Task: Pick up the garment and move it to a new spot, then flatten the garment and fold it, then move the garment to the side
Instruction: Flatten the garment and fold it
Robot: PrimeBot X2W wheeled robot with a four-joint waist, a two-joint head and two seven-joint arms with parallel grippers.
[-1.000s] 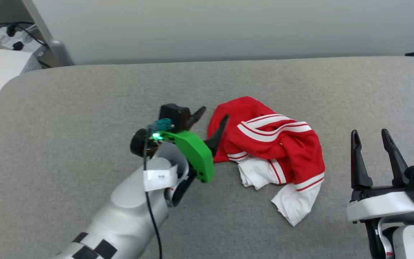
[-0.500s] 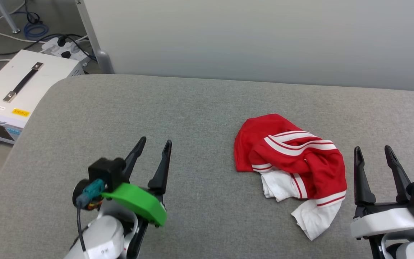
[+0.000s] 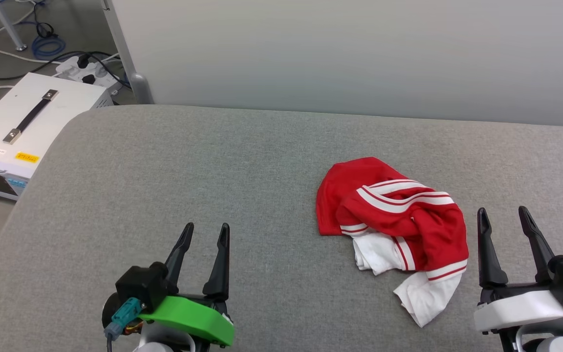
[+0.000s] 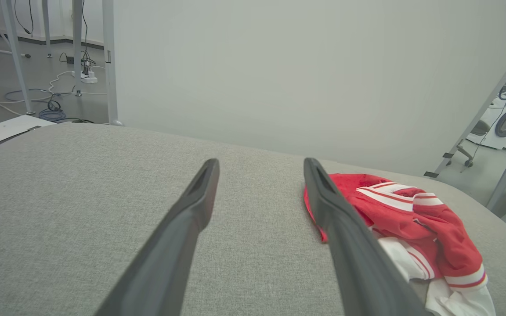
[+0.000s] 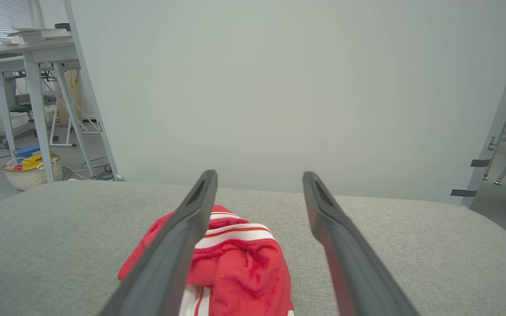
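Garment [image 3: 399, 215] soft matt cloth; table [image 3: 213, 171] rough fabric.

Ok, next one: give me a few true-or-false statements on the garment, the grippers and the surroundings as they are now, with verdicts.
1. The garment lies bunched up on the grey table. True.
2. The left gripper is shut on the garment. False: it is open, holds nothing and stands apart from the garment.
3. The right gripper is open and holds nothing. True.
4. The garment is folded flat. False: it is crumpled, with a white sleeve trailing out toward the robot.
5. A white box with a dark handle stands past the table's left end. True.
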